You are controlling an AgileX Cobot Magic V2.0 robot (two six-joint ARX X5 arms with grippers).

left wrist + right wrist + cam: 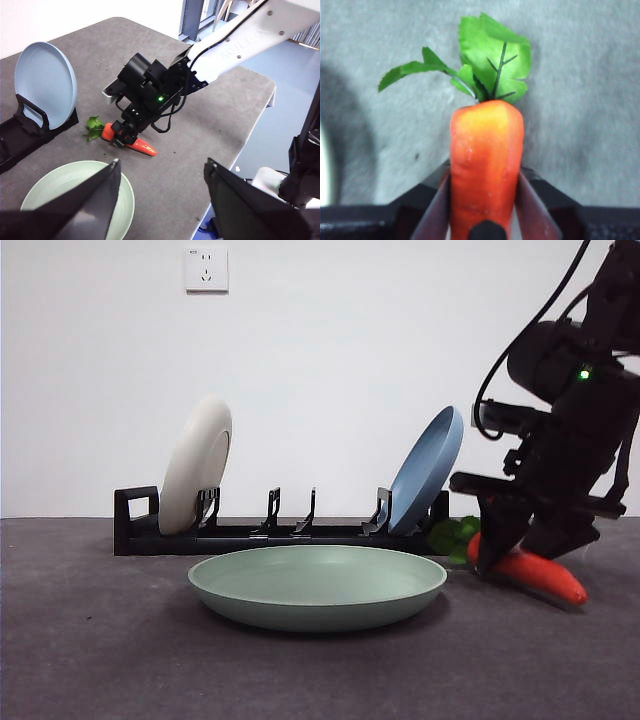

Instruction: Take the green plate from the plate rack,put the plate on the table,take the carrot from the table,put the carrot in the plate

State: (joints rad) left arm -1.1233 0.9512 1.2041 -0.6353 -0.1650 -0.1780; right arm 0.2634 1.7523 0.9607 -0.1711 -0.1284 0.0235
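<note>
On the dark grey desk (pixel 90 640) the plate rack (pixel 270 536) serves as landmark. At its left end, by the square loop, a cream-white plate (pixel 196 464) stands tilted in a slot; at its right end a blue plate (pixel 428 468) leans the same way. Just in front of the rack's middle the green plate (pixel 318 584) lies flat on the desk, empty. Past the rack's right end lies the carrot (pixel 540 575), its green leaves toward the rack. The right gripper (pixel 121 138) is down on it, jaws pinching the orange body on both sides near the thick end. The left gripper (pixel 162 192) hangs high on the near side of the green plate, nearer than the rack, jaws spread and holding nothing.
</note>
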